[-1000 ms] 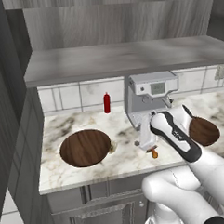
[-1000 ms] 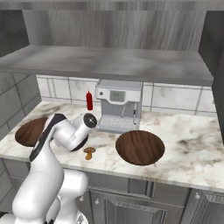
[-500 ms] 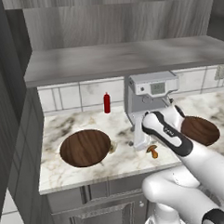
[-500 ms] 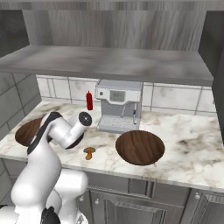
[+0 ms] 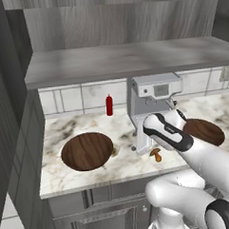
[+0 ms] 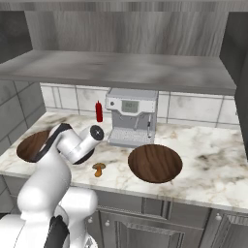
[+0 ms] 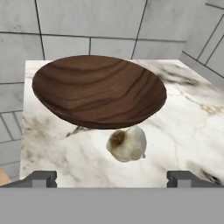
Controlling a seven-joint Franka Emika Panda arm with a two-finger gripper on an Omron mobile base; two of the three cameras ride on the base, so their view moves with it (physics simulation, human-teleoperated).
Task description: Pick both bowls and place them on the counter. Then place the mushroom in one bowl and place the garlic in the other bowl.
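Two dark wooden bowls stand on the marble counter (image 5: 91, 177): one at the left (image 5: 87, 151) (image 6: 34, 144), one at the right (image 5: 203, 131) (image 6: 155, 162). The pale garlic (image 7: 127, 143) (image 5: 115, 149) lies on the counter against the left bowl's (image 7: 98, 89) right rim. The orange-brown mushroom (image 5: 156, 154) (image 6: 99, 169) rests on the marble in front of the coffee machine. My gripper (image 7: 112, 179) (image 5: 140, 146) is open and empty, low over the counter, facing the garlic, which sits a little ahead between the fingertips' lines.
A grey coffee machine (image 5: 153, 100) (image 6: 131, 121) stands at the back between the bowls, close behind my hand. A red bottle (image 5: 109, 105) (image 6: 99, 111) stands by the tiled wall. A grey shelf (image 5: 123, 61) overhangs the counter. A dark cabinet side (image 5: 13, 140) bounds the left.
My hand has stayed near the coffee machine, facing the left bowl and the garlic. The jaws stayed open. Bowls, mushroom and garlic have not moved.
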